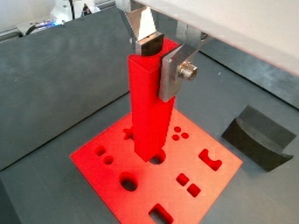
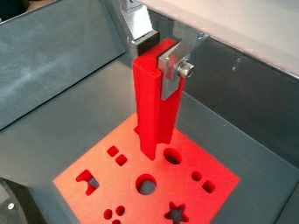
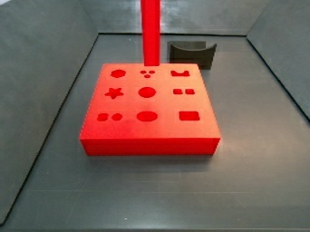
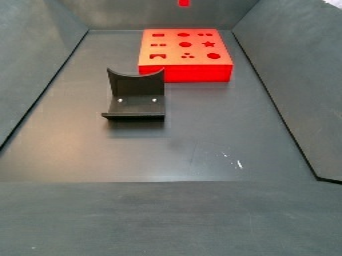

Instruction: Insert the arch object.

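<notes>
Gripper (image 1: 159, 54) above the red block, fingers clamped on the top end of the red arch piece (image 1: 149, 105); silver plates with dark pads press both sides of it in both wrist views, gripper (image 2: 159, 51) same grip there. One finger (image 1: 177, 72) has a visible screw on its plate. Arch piece hangs upright, long and slim, lower end in the air well above the block; in a wrist view the tip (image 2: 156, 144) only looks close to the round openings, it's neither entered nor touching. In a side view only the piece shows as a vertical red bar (image 3: 150, 32) rising out of frame above the block's far edge, gripper itself cut off.

Red block (image 3: 148, 136) lies flat on the dark floor, top face full of cutouts: circles, star, squares, small dots, arch-shaped notch. Same block seen far back in a side view (image 4: 186, 66), a sliver of red (image 4: 185, 3) at the frame top above it.

Fixture (image 4: 135, 97), dark L-shaped bracket on base plate, stands on the floor apart from the block; also seen just behind the block's far corner (image 3: 194, 53) and beside the block (image 1: 260, 136) in a wrist view
</notes>
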